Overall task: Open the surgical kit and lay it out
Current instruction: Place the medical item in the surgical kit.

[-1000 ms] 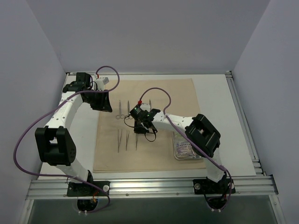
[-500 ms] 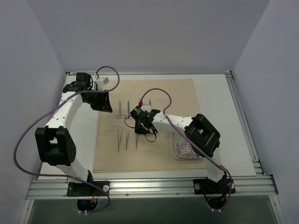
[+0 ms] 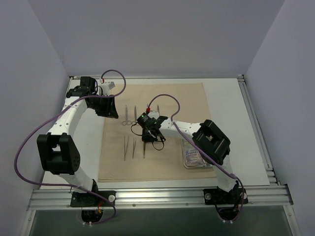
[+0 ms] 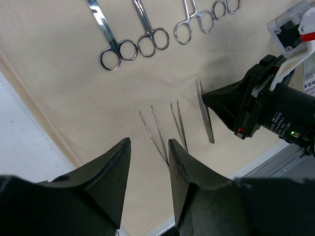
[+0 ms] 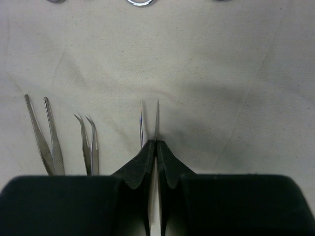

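Closing further, right tool (image 5: pixel 156 144) now pinches tweezers (image 5: pixel 157 123).

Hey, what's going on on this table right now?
The beige cloth wrap lies spread flat, with ring-handled clamps in a far row and two tweezers in a nearer row. The right end effector is shut on a third pair of tweezers beside those two, low over the cloth. The left end effector hangs open near the cloth's left edge, holding nothing. The steel tray sits at the right.
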Motion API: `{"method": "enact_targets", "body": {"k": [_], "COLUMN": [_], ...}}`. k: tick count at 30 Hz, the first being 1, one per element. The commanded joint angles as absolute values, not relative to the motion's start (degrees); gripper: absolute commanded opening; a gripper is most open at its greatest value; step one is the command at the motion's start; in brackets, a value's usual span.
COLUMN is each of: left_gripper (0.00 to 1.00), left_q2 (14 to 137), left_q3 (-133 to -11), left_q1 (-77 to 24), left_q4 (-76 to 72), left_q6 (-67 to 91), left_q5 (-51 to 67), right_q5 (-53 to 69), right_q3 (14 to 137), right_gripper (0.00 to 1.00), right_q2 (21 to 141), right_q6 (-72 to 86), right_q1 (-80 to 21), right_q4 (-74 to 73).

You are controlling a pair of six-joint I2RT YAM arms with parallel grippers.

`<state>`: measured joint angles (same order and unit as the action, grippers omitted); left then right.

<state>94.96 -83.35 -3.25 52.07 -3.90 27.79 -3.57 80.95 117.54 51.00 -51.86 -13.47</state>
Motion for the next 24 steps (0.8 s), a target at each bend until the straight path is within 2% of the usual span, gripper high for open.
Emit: {"method": "enact_targets", "body": {"k": [1,24], "left_gripper": [0.46,0.46], "left_q2": [94.83,94.57], "left_q3": [-83.50,-83.32], "left_q1": [-2.64,-2.37], "left_q4": [52.29,52.47], "left_q6": [-5.01,-5.19], "left_q5": [29.88,31.11], "right_q5": [-5.27,-9.40], "right_q3": [81.47,82.62], "right_gripper": [0.00,0.00], "right_q2": [117.60,116.37], "right_q6": [51.85,56.86], "right_q1": [-52.56,-54.14], "right_q4": [-14.94,-14.94]}}
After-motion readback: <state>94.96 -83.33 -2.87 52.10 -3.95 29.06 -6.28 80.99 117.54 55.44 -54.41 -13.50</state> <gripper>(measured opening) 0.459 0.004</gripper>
